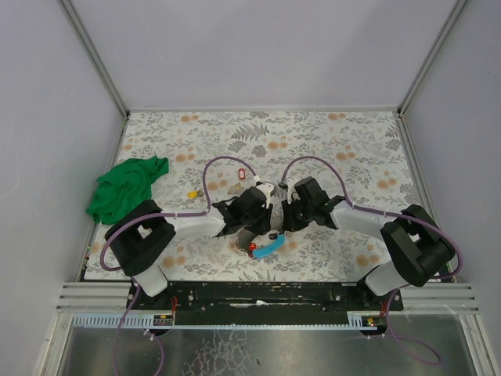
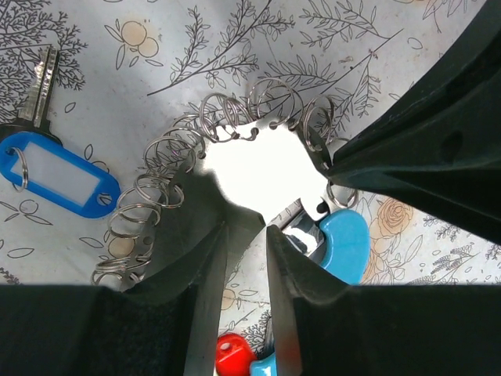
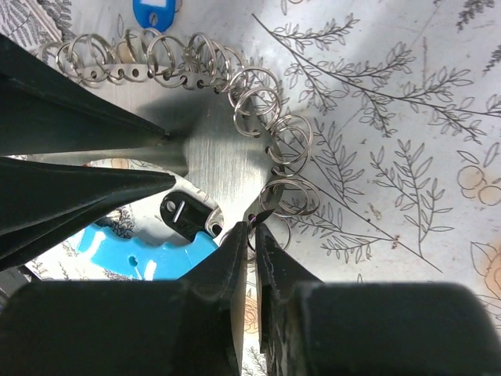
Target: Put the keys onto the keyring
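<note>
While the left claw (image 2: 246, 243) pinches the ring plate (image 3: 223, 157) and the right claw (image 3: 252, 227) nips a split ring (image 3: 290, 210) at its rim, the keys (image 2: 59, 172) lie beside and beneath that plate, so the ring could slip free unopened.

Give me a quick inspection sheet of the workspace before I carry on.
Surface: floral tablecloth, flat.
Job's things: metal plate rimmed with split rings; blue-tagged key beside it; red-tagged key farther back.
Clutter: green cloth at left edge; small yellow item; light-blue fob beneath the plate.
Grippers: left gripper fingers clamp the plate; right gripper fingers pinch one split ring.
Cables: purple cables loop above both arms.
Surroundings: plain grey walls; metal frame rails; black bar along the front edge.
</note>
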